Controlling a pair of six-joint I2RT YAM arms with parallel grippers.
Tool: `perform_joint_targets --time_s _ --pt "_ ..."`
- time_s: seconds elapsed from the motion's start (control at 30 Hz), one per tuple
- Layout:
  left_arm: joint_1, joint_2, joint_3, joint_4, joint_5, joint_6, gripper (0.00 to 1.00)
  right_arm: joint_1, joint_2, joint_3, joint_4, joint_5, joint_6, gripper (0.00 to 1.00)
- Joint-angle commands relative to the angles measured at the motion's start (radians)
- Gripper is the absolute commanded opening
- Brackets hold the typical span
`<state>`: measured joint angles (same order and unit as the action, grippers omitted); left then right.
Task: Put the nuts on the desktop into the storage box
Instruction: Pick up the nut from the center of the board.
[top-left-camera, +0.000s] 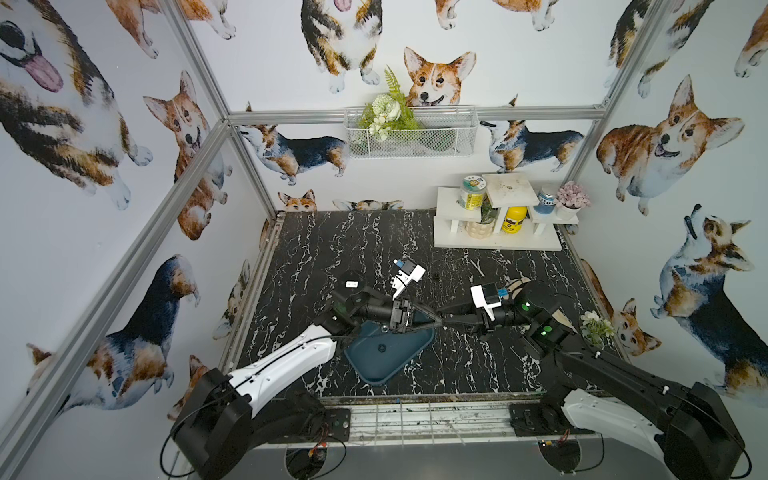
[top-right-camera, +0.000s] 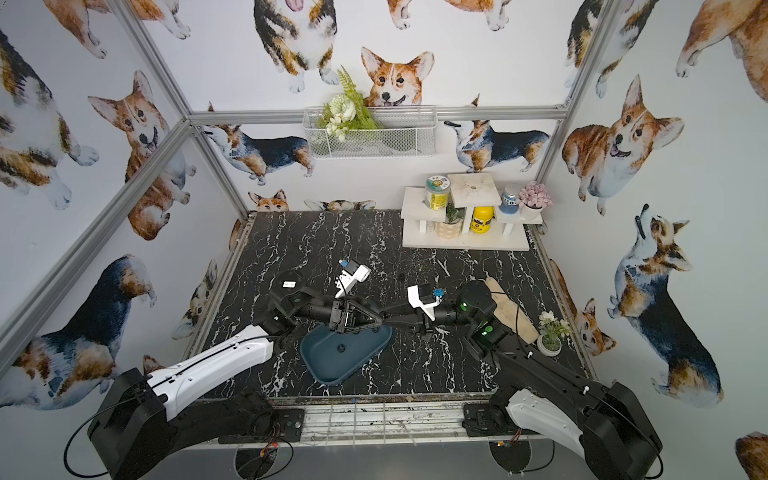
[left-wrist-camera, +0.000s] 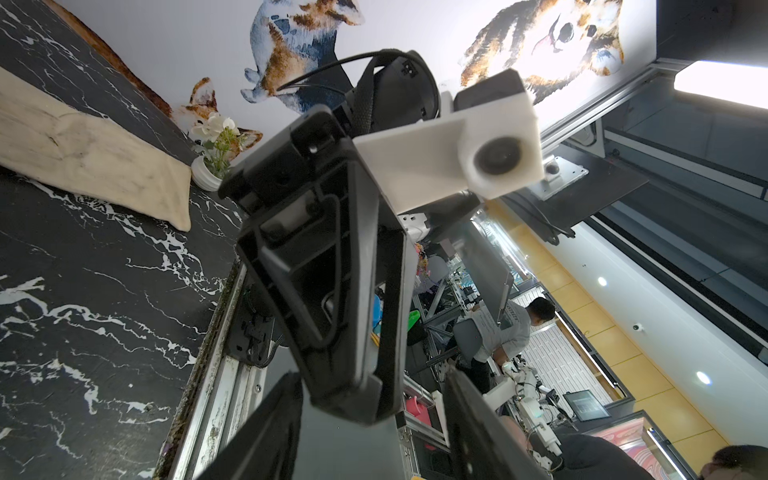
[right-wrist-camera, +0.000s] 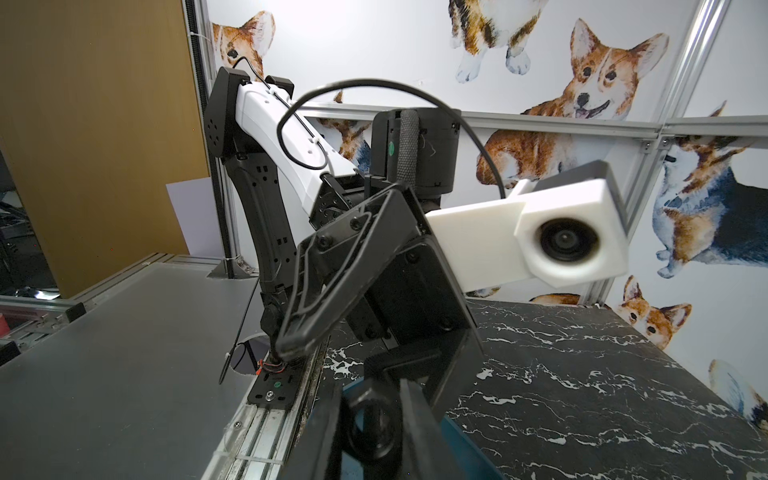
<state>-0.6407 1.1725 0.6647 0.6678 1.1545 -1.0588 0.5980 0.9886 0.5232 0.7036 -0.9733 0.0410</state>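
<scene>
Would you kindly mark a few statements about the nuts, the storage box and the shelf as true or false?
1. A black nut lies inside the storage box. True.
2. The right hand pinches another nut. True.
3. The storage box sits on the white shelf. False: it rests on the desktop.
4. The yellow bottle lies in the wire basket. False: it stands on the white shelf.

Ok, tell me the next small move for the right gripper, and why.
Probably open the right gripper and let its black nut drop. In the right wrist view the nut is pinched between the fingers, with the teal box showing beneath it. In both top views the tip is only at the box's corner, so the drop may be marginal.
</scene>
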Motion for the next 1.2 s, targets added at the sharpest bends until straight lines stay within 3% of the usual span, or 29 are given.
perform_joint_targets --time_s 0.0,0.37,0.5,1.0,1.17 --pt "-0.004 0.003 -0.002 0.098 -0.006 -0.027 0.54 0.003 -0.008 -0.004 0.032 -0.002 -0.019 0.10" --pt "-0.010 0.009 0.008 0.041 -0.019 0.013 0.34 0.003 -0.023 -0.012 -0.009 0.019 -0.062 0.09" --pt "-0.011 0.006 0.050 -0.182 -0.049 0.157 0.24 0.002 -0.033 -0.020 -0.027 0.040 -0.075 0.12" --pt "0.001 0.003 0.161 -0.678 -0.182 0.508 0.21 0.003 -0.060 -0.019 -0.116 0.068 -0.151 0.55" --pt "0.017 0.001 0.175 -0.805 -0.263 0.590 0.21 0.003 -0.073 -0.020 -0.179 0.099 -0.198 0.62"
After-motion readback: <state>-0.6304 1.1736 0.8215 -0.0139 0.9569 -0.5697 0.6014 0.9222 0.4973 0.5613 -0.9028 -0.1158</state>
